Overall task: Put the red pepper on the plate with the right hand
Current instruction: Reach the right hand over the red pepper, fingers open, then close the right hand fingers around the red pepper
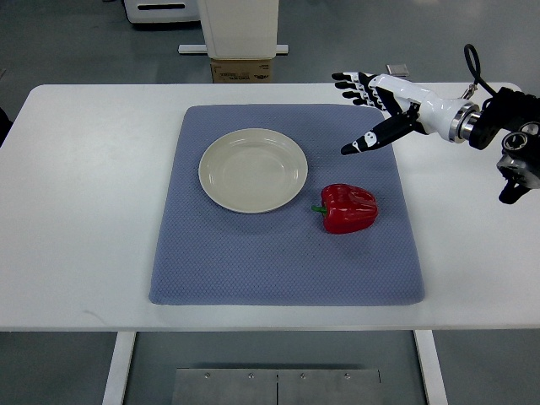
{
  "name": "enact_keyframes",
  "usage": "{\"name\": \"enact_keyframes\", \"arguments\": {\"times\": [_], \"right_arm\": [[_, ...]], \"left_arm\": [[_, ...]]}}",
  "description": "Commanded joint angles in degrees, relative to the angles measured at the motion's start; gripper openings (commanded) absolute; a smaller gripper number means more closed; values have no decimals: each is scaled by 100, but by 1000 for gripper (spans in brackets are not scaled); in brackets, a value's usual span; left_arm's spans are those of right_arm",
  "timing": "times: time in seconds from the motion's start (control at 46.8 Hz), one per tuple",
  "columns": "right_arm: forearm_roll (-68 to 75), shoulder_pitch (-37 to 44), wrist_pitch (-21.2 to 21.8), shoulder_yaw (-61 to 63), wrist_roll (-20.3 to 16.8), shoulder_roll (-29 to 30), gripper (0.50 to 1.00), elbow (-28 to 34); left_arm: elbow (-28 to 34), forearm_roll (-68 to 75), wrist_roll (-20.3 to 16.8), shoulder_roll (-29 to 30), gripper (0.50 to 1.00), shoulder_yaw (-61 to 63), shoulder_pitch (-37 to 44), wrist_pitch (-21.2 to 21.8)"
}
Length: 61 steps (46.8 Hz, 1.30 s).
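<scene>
Seen from steeply above, a white rectangular worktop [84, 211] carries a blue-grey textured fabric mat [253, 261] that covers most of its middle. On the upper left part of the mat sits a round, cream-coloured shallow ceramic plate [252, 170], with nothing on it. To the lower right of the plate, apart from its rim, a glossy red bell pepper [348, 208] lies on its side on the mat, its short green stem pointing left towards the plate.

From the right edge a white and black robot arm reaches in over the worktop, ending in the right hand [379, 110], white with black fingertips. The hand hovers above the upper right corner of the mat, up and to the right of the pepper and well apart from it. Its fingers [349, 84] are spread and released, holding nothing: several point left in a fan, while one, seemingly the thumb, angles down and left towards the mat. Black joints and a looped cable show at the wrist near the right edge.

Beyond the far edge of the worktop, a brown cardboard box [242, 69] stands on the grey floor at the foot of a pale upright post. No left arm shows anywhere
</scene>
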Motion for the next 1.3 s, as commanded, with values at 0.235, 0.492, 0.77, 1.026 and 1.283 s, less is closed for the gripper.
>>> {"name": "enact_keyframes", "arguments": {"times": [0.235, 0.492, 0.77, 1.026, 1.283], "right_arm": [[-458, 338, 3, -764, 0, -124, 989, 513], [-774, 496, 20, -1195, 17, -115, 991, 540], [-915, 689, 29, -1564, 8, -45, 989, 540], [-924, 804, 29, -1863, -18, 105, 985, 531], [-985, 804, 29, -1995, -35, 175, 966, 522]], "left_arm": [[0, 0, -1, 0, 1000, 0, 0, -1], [0, 0, -1, 0, 1000, 0, 0, -1], [0, 0, 8, 0, 1000, 0, 0, -1], [0, 0, -1, 0, 1000, 0, 0, -1], [0, 0, -1, 0, 1000, 0, 0, -1]]}}
